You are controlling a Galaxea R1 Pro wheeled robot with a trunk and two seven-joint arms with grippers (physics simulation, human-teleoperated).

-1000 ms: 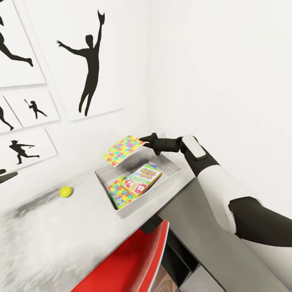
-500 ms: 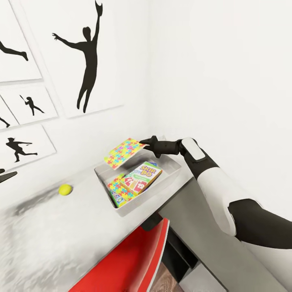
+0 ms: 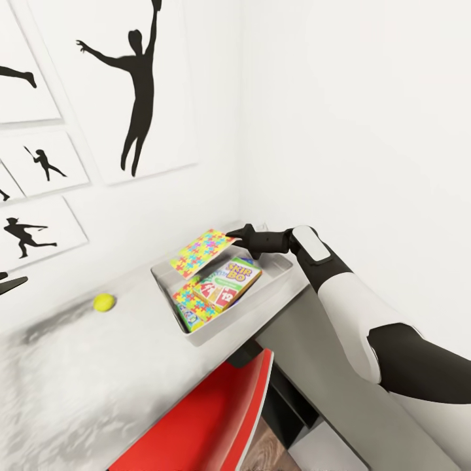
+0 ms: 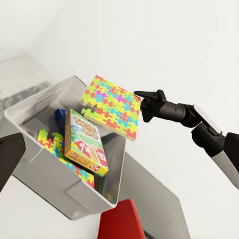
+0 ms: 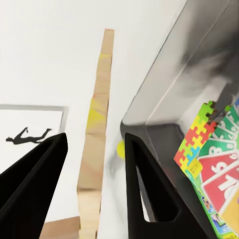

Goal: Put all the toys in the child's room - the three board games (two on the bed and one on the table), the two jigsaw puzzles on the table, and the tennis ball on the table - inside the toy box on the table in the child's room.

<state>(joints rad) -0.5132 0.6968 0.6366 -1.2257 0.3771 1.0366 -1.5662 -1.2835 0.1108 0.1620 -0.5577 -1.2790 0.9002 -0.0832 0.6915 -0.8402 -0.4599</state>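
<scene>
My right gripper (image 3: pixel 239 237) is shut on the edge of a multicoloured jigsaw puzzle (image 3: pixel 203 252), which hangs tilted just above the far side of the light-grey toy box (image 3: pixel 196 337). Inside the box lie the Skip-Bo board game (image 3: pixel 229 282), a second jigsaw puzzle (image 3: pixel 188 301) and a blue board game (image 3: pixel 191 318). The tennis ball (image 3: pixel 103 301) rests on the table (image 3: pixel 118 366) left of the box. In the right wrist view the held puzzle (image 5: pixel 97 144) stands edge-on between the fingers (image 5: pixel 35 189). My left gripper (image 3: pixel 10 283) is at the far left, open and empty.
A red chair (image 3: pixel 209 418) is tucked under the table's front edge below the box. White walls meet in a corner right behind the box, with black silhouette posters (image 3: pixel 131 91) on the left wall. A lower grey section of the table (image 3: pixel 327 386) runs under my right arm.
My right gripper has lowered the jigsaw puzzle closer to the toy box. The head view has shifted slightly. The ball and the box's contents have stayed put.
</scene>
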